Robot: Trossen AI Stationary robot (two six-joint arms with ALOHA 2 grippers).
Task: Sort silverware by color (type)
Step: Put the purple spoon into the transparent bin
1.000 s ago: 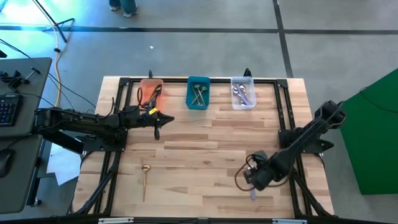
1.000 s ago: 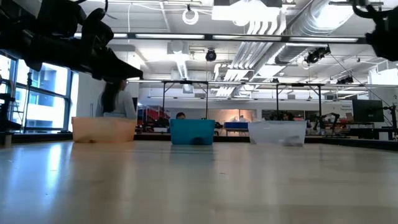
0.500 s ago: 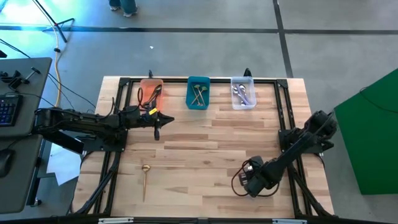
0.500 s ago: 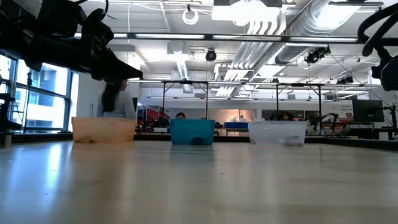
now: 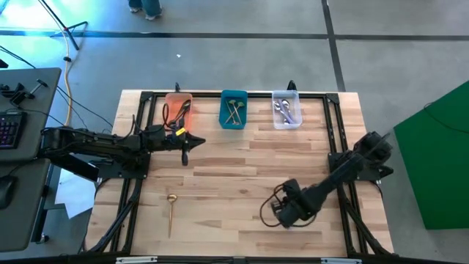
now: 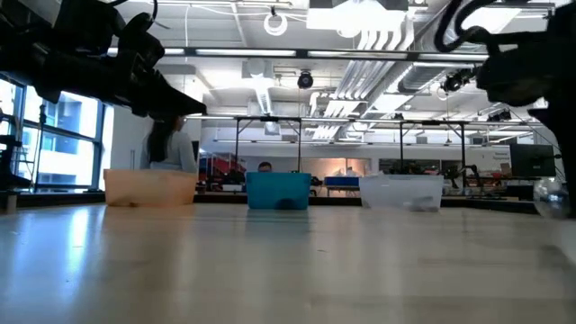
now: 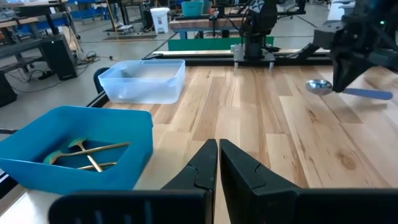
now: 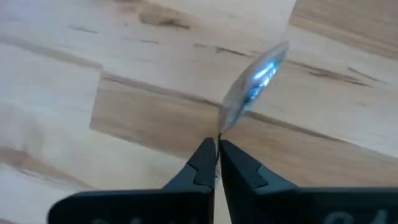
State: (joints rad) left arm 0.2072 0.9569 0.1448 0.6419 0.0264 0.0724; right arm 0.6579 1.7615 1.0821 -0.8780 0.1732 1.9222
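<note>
My right pincer [image 5: 277,214] sits lower right of centre in the high view, fingers [image 8: 205,163] pressed together on a silver spoon [image 8: 254,84]. In the right wrist view its bowl sticks out past the tips, tilted, above the bare bench [image 5: 242,172]. The left wrist view catches the same spoon [image 7: 323,86] at upper right, lavender handle running into the pincer, bowl off the wood.

My left pincer [image 5: 185,155] hangs at upper left of the high view, just below the orange bin [image 5: 177,109], fingers [image 7: 205,163] closed with nothing between them.

One gold spoon [image 5: 171,211] lies alone on the bench at lower left, bowl toward the top of the frame, well apart from both pincers.

Three bins line the upper edge. Orange bin: dark pieces inside. Teal bin [image 5: 234,110]: gold spoons [image 7: 87,153]. Clear bin [image 5: 286,109]: silver pieces with lavender handles.

Low view: bins in a row mid-frame; a person stands behind the orange one.
</note>
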